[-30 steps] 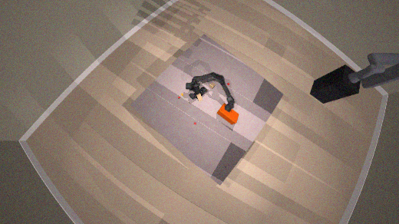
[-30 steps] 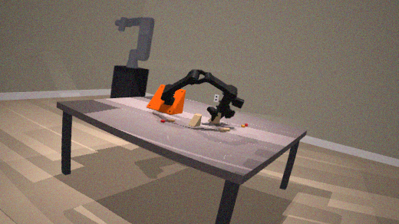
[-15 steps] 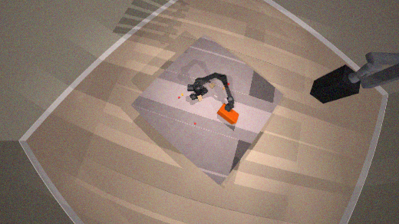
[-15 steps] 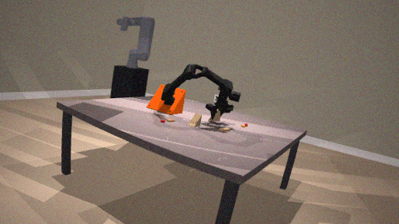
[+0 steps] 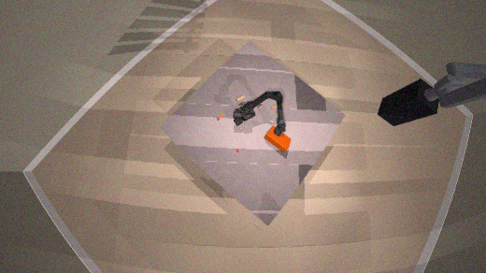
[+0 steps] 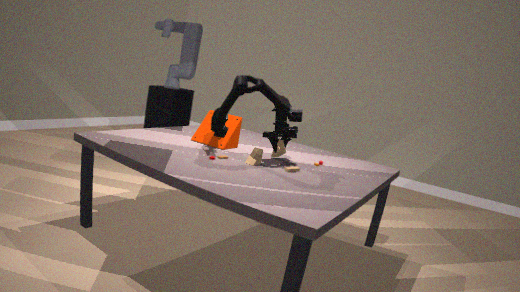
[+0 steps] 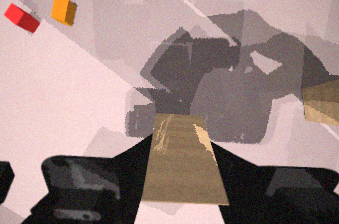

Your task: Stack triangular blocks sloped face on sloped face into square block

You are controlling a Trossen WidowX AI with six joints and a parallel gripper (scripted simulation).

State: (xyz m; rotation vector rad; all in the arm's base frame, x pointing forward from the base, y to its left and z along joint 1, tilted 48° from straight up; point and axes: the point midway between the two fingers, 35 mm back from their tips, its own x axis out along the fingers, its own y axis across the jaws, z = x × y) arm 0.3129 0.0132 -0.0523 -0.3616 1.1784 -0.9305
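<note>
My gripper (image 6: 280,147) (image 7: 176,138) (image 5: 242,117) is shut on one tan triangular block (image 6: 279,151) (image 7: 183,165), with a finger on each side of it. The block hangs a little above the grey table (image 6: 300,201) (image 5: 262,174), over its own shadow. The other tan triangular block (image 6: 255,156) rests on the table just left of the gripper in the exterior view. A flat tan piece shows at the right edge of the wrist view (image 7: 325,102). The two blocks are apart.
The arm's orange base (image 6: 217,131) (image 5: 278,138) sits at the back of the table. A small red cube (image 7: 22,17) and an orange cube (image 7: 64,11) lie nearby, as do flat tan pieces (image 6: 292,168) (image 6: 222,156). A grey robot on a black pedestal (image 6: 167,106) stands behind the table.
</note>
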